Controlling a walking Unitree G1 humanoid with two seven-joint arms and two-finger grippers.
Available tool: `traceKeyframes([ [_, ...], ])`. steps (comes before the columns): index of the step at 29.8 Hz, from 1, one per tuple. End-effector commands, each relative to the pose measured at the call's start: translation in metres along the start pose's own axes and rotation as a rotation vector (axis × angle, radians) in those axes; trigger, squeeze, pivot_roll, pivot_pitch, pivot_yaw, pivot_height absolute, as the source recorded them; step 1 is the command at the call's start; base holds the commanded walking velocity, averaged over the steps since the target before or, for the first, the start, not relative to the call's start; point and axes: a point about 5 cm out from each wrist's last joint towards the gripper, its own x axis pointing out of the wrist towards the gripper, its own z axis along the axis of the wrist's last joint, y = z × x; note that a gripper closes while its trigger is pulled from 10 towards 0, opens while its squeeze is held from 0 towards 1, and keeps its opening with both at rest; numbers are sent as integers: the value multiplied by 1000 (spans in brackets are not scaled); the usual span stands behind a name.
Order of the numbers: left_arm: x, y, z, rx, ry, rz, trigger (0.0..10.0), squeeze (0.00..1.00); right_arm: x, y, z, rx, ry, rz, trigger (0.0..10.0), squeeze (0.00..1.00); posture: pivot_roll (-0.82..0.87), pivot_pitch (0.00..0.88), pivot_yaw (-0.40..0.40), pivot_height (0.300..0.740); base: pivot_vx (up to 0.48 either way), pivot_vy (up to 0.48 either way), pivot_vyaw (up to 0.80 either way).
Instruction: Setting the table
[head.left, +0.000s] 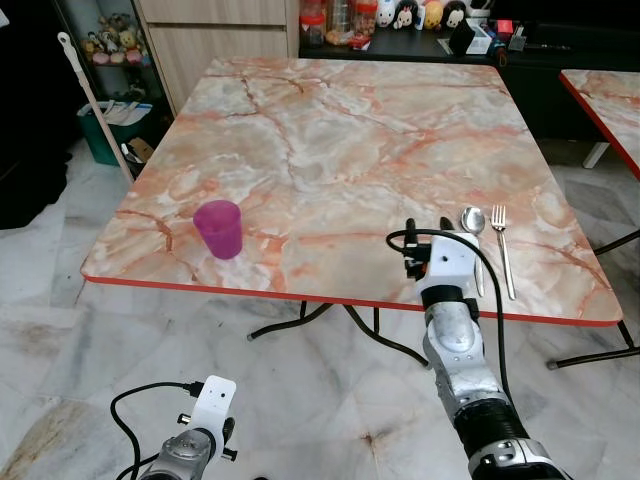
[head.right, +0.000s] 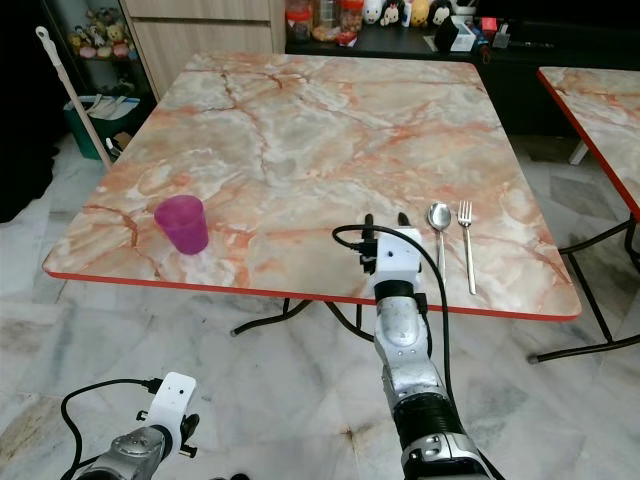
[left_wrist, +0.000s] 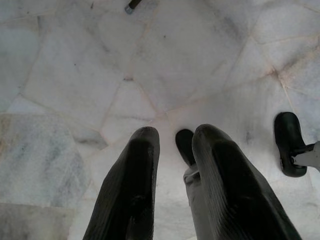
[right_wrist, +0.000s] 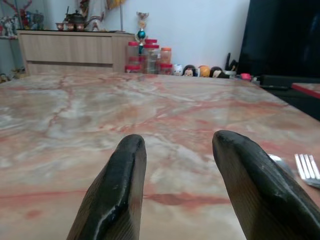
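A purple plastic cup (head.left: 218, 228) stands upright near the front left corner of the marble-patterned table (head.left: 330, 130). A spoon (head.left: 473, 222) and a fork (head.left: 503, 250) lie side by side near the front right edge. My right gripper (head.left: 428, 226) hovers over the front edge just left of the spoon, open, with nothing between its fingers (right_wrist: 120, 170). In the right wrist view the fork (right_wrist: 307, 169) shows beside the right finger. My left gripper (left_wrist: 176, 134) hangs low over the floor in front of the table, its fingers a little apart and empty.
A second red-edged table (head.left: 610, 100) stands to the right. A counter with jars and figurines (head.left: 400, 15) runs behind. A mop handle (head.left: 90, 100) and a green bin (head.left: 100, 130) stand at the left. A person's black shoes rest on the marble floor.
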Motion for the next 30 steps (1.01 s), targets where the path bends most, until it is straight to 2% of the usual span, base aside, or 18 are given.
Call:
traceKeyframes([
  [1,-1,-1,-5,3,18,0,10000,0,2,2,1,6,4,-2,10000,0,-13,133,-1,740,0,-300,0],
  [12,-1,0,-4,-1,16,8,10000,0,1,6,1,16,1,18,10000,0,-9,142,-5,740,0,-298,0],
  [27,-1,4,-3,-56,-9,31,10000,0,3,15,3,31,-9,56,10000,0,1,145,-16,740,0,0,0],
  [30,-1,4,-3,-58,-11,36,10000,0,3,17,4,31,-11,64,10000,0,3,145,-19,740,336,0,0],
])
